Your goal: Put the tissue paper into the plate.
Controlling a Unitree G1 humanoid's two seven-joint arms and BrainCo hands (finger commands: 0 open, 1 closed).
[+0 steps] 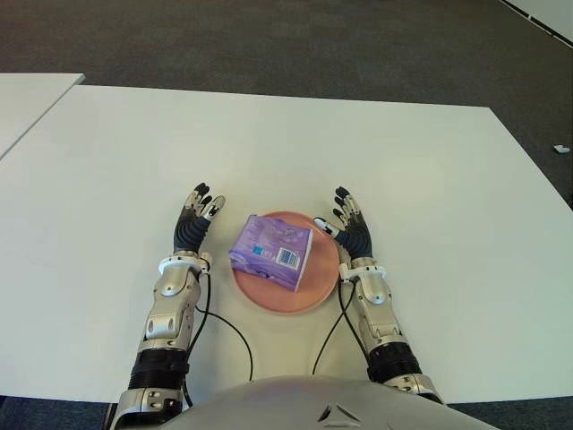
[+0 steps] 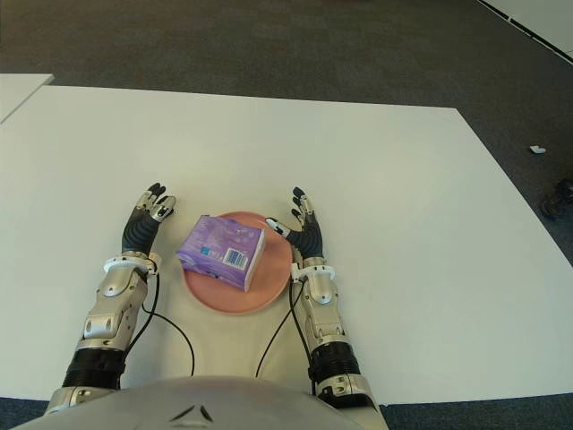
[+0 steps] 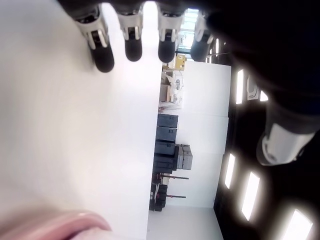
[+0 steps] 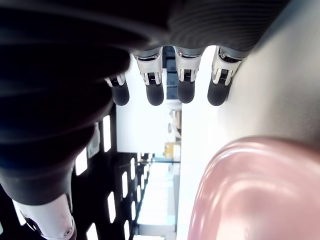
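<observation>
Left eye view: wide white tabletop (image 1: 430, 179) carries round pink plate (image 1: 313, 291) front centre; purple plastic tissue paper pack (image 1: 271, 250) already lies in it, so placing looks done; left hand (image 1: 195, 224) and right hand (image 1: 351, 229) flank plate, fingers (image 3: 104, 59) extended, grasping nothing

Purple plastic-wrapped tissue paper pack (image 1: 270, 251) bore a blue-and-white label with a barcode panel. Round plate (image 1: 315, 291) was salmon pink. Rectangular table top (image 1: 430, 179) was plain white; carpet floor (image 1: 269, 40) was dark grey. Both silver forearms ended in silver-white, black-tipped fingers (image 1: 202, 204).
</observation>
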